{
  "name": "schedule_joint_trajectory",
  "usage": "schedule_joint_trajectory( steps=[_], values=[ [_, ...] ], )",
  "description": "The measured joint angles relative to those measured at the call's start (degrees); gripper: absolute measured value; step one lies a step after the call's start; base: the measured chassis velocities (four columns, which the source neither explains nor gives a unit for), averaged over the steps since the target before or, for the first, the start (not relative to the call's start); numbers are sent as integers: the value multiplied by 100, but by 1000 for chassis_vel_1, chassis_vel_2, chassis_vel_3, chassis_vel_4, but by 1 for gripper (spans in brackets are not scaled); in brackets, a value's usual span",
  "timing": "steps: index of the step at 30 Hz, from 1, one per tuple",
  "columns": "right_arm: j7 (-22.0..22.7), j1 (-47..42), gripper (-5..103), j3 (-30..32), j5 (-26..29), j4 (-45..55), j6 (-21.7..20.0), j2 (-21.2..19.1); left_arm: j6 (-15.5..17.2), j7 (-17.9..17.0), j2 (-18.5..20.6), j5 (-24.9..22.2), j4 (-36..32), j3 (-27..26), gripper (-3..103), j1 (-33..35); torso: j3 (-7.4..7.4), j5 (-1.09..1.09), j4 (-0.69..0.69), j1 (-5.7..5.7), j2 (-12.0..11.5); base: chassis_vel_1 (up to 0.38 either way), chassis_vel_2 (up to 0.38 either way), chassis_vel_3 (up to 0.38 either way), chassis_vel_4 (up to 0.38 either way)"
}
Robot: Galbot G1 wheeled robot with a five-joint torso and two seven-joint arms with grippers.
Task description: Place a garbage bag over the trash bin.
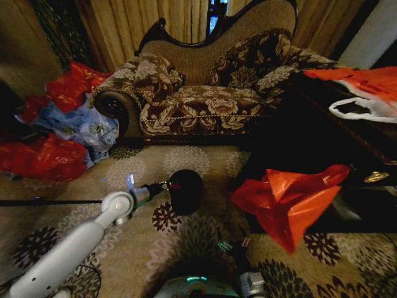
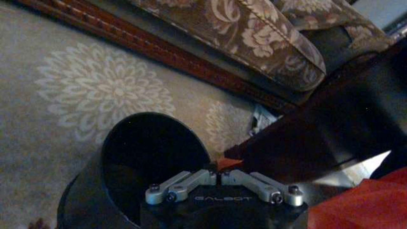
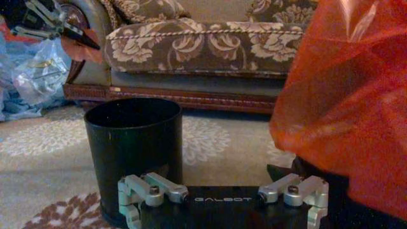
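The trash bin is a small black cylinder standing upright on the patterned carpet in front of the sofa. My left gripper reaches in from the left and is held above the bin's rim. In the left wrist view the gripper is shut above the open bin. The garbage bag, thin shiny orange-red plastic, hangs off the dark table's edge to the right of the bin. My right gripper is low and near me, open. In the right wrist view the bin lies ahead of it and the bag beside one finger.
A floral sofa runs behind the bin. Heaped red and blue bags lie at the far left. A dark table fills the right side, with a flat orange-red bag and a white bag on top.
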Motion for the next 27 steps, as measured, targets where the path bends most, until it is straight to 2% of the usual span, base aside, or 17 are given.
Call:
schedule_joint_trajectory(
  steps=[1, 3, 4, 6, 8, 12, 13, 14, 16, 17, 18, 20, 21, 23, 25, 26, 27],
  values=[
    [0, -1, 100, 5, -1, 5, 0, 3, -3, 16, -23, 94, 1, 31, 0, -16, 0, 0, 0, 0, 0, 0, 0, 0, 0],
    [1, -5, 100, 19, -2, 17, 0, 12, -35, 51, -81, 199, 11, 90, 11, -55, 0, 0, 1, 0, 0, 0, 0, 0, 0],
    [1, -5, 100, 19, -2, 17, 0, 12, -35, 51, -81, 199, 11, 90, 11, -55, 0, 0, 1, 0, 0, 0, 0, 0, 0],
    [5, -9, 100, 43, -2, 44, -1, 28, -40, 88, -268, 228, 4, 226, 22, -166, 0, 1, 1, 0, 0, 0, 0, 0, 0],
    [6, -11, 100, 47, -2, 53, -2, 26, -27, 88, -350, 227, -12, 285, 22, -217, 0, 0, 1, 0, 0, 0, 0, 0, 0],
    [9, -46, 100, 114, -2, 90, -5, 17, 201, -119, -700, 175, -30, 679, 44, -486, 0, 1, 0, 0, 0, 0, 0, 0, 0],
    [9, -46, 100, 114, -2, 90, -5, 17, 201, -119, -700, 175, -30, 679, 44, -486, 0, 1, 0, 0, 0, 0, 0, 0, 0],
    [9, -77, 100, 163, -2, 98, 3, 17, 311, -266, -827, 458, 49, 909, 49, -610, 0, 2, 0, 0, 0, 0, 0, 0, 0],
    [12, -117, 100, 240, -1, 114, 26, 15, 328, -329, -962, 971, 201, 1158, 55, -735, 0, 1, 1, 0, 0, 0, 0, 0, 0],
    [12, -117, 100, 240, -1, 114, 26, 15, 328, -329, -962, 971, 201, 1158, 55, -735, 0, 1, 1, 0, 0, 0, 0, 0, 0],
    [16, -134, 100, 283, 2, 122, 48, 15, 316, -340, -1036, 1193, 293, 1285, 60, -818, 0, 2, 1, 0, 0, 0, 0, 0, 0],
    [21, -175, 100, 407, 16, 135, 102, 13, 245, -350, -1386, 1366, 630, 1631, 72, -1096, 0, 0, 1, 0, 0, 0, 0, 0, 0],
    [21, -175, 100, 407, 16, 135, 102, 13, 245, -350, -1386, 1366, 630, 1631, 72, -1096, 0, 0, 1, 0, 0, 0, 0, 0, 0],
    [23, -197, 100, 466, 34, 149, 116, 9, 204, -347, -1724, 1303, 930, 1849, 82, -1303, 0, 3, 2, 0, 0, 0, 0, 0, 0],
    [23, -225, 100, 536, 44, 160, 124, 9, 200, -337, -2314, 1031, 1458, 2143, 92, -1572, 0, -1, -1, 0, 0, 0, 0, 0, 0],
    [23, -225, 100, 536, 44, 160, 124, 9, 200, -337, -2314, 1031, 1458, 2143, 92, -1572, 0, -1, -1, 0, 0, 0, 0, 0, 0],
    [23, -235, 100, 562, 41, 161, 130, 11, 213, -339, -2516, 974, 1667, 2256, 97, -1668, 0, 2, -1, 0, 0, 0, 0, 0, 0]
  ],
)
